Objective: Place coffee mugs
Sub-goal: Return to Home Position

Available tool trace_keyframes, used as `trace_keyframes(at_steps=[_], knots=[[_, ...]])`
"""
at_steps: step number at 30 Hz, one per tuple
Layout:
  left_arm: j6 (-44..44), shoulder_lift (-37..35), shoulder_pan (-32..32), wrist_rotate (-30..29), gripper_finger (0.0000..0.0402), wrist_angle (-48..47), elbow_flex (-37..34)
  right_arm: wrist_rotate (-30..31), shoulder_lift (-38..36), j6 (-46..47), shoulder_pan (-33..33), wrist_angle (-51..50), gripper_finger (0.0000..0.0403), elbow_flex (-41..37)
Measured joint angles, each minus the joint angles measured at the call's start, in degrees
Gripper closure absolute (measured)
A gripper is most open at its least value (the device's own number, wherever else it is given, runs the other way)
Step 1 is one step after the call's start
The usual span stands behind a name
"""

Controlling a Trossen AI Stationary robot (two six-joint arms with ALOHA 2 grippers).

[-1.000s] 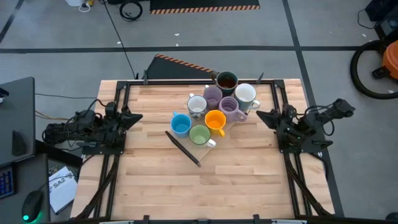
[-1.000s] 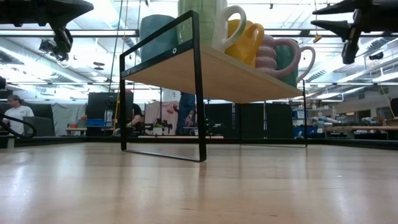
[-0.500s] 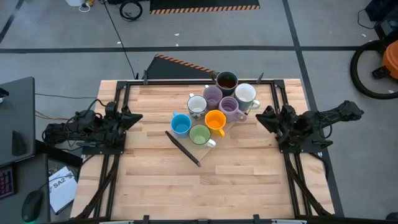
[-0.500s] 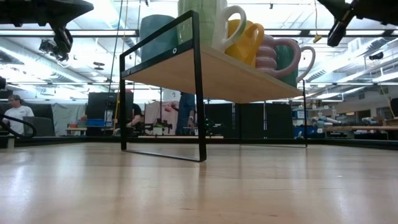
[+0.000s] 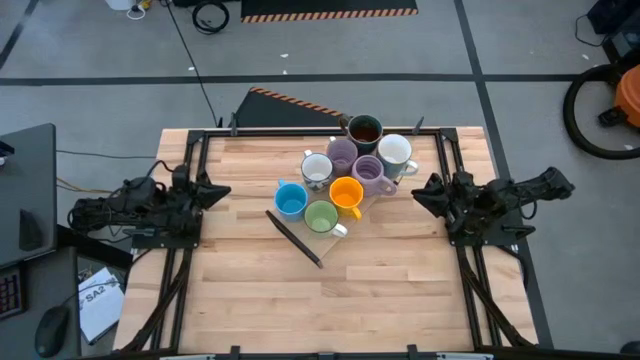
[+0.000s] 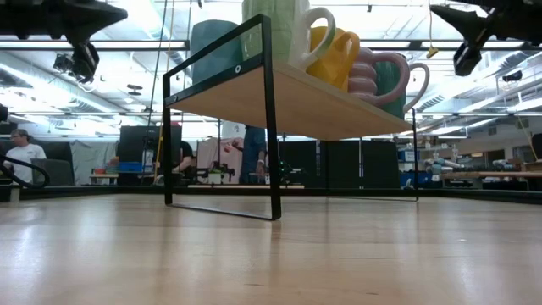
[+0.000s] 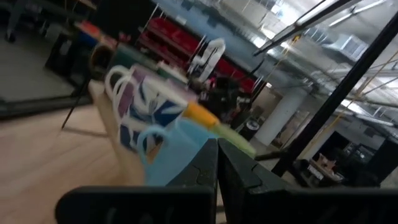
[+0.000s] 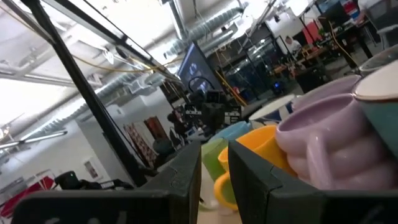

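All eight coffee mugs [image 5: 347, 178] stand bunched on the shelf [image 6: 313, 106], so placing looks finished; the right gripper [image 5: 418, 188], fingers slightly apart and empty, has folded back right of the shelf. The left gripper [image 5: 222, 188], fingers together, waits left of it.

Only the right arm [image 5: 500, 195], at the 3 o'clock edge of the table [image 5: 400, 290], has moved. From above, its elbow [image 5: 552, 182] swung outward toward 3 o'clock half a second ago. It has since drawn back in, ending slightly nearer 4 o'clock than a second ago. From table height, the right gripper [image 6: 445, 13] pointed level a second ago, then rose almost out of the top edge. It has now come partway back down, higher than at first.
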Motion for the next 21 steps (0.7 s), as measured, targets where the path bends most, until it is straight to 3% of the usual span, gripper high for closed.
trace_keyframes(at_steps=[8, 16, 21], knots=[[-5.99, 0.11, 0.0, -2.43, 0.0386, -5.77, 0.0, -0.2, -5.51, 1.07, 0.0, 0.47, 0.0317, -5.63], [-5.83, 0.11, 0.0, -9.02, 0.0384, -5.79, 0.0, -3.7, -7.53, 1.68, 0.0, 0.95, 0.0317, -7.21], [-0.78, 0.11, 0.0, -10.67, 0.0384, -5.17, -0.34, -5.95, -7.46, 2.05, 0.02, 0.89, 0.0317, -7.21]])
